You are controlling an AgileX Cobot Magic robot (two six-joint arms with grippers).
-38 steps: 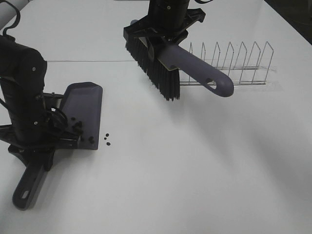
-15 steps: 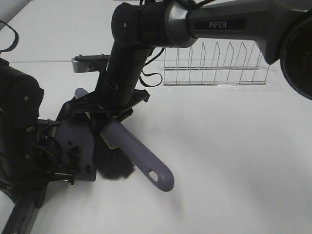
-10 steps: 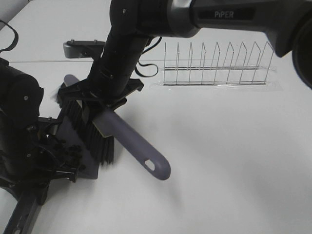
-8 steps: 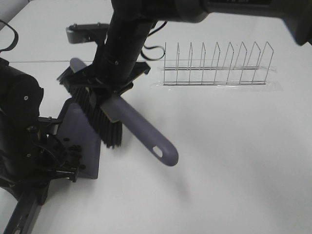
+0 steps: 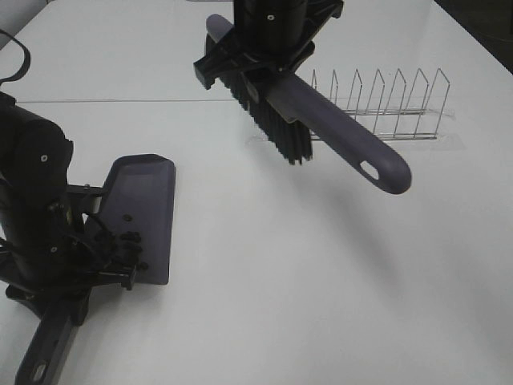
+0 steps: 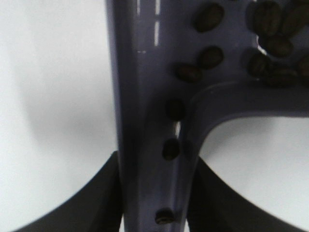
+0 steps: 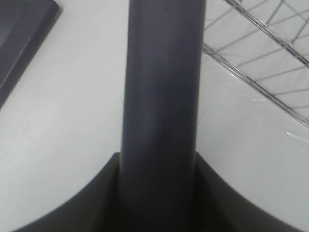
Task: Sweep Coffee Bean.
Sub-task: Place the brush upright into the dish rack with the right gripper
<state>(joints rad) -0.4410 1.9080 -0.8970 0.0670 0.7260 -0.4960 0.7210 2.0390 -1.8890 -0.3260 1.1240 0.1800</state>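
Note:
Several dark coffee beans (image 5: 128,242) lie in the purple dustpan (image 5: 144,200) at the left, near its handle; in the left wrist view the coffee beans (image 6: 207,53) are spread over the dustpan (image 6: 145,87). My left gripper (image 5: 68,269) is shut on the dustpan's handle (image 5: 44,349). My right gripper (image 5: 268,60) is shut on the purple brush (image 5: 337,132), held in the air at the upper middle with its black bristles (image 5: 276,124) pointing down. The brush handle (image 7: 161,96) fills the right wrist view.
A wire rack (image 5: 385,104) stands at the back right, just behind the brush; the wire rack (image 7: 260,58) also shows in the right wrist view. The white table (image 5: 321,281) stretches to the front and right.
The right arm has lifted the brush off the dustpan and carried it back and to the right. The loose beans now lie in the dustpan. The dustpan itself has slid toward the front.

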